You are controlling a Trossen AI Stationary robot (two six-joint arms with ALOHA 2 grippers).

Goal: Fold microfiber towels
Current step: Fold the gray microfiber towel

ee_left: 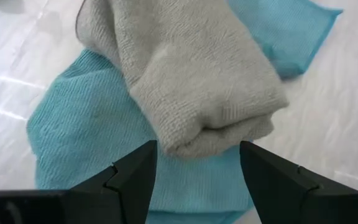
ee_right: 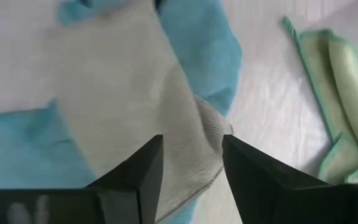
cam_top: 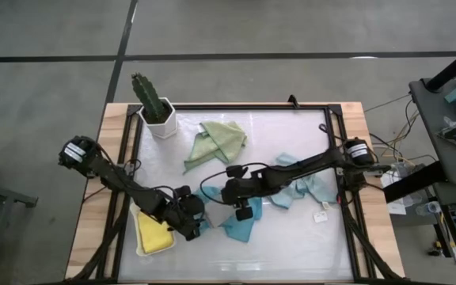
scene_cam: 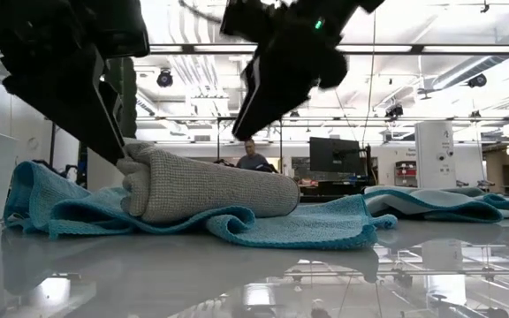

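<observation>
Grey towel [ee_left: 191,81], folded thick, lies on the teal towel [ee_left: 86,130] near the table's front. The left gripper [ee_left: 197,163] stands spread at one end; the right gripper [ee_right: 191,155] is spread over the other. Folding the grey towel looks nearly done. Next, likely a careful pinch and a lift toward the yellow towel [cam_top: 153,233]. No readable writing shows.
</observation>
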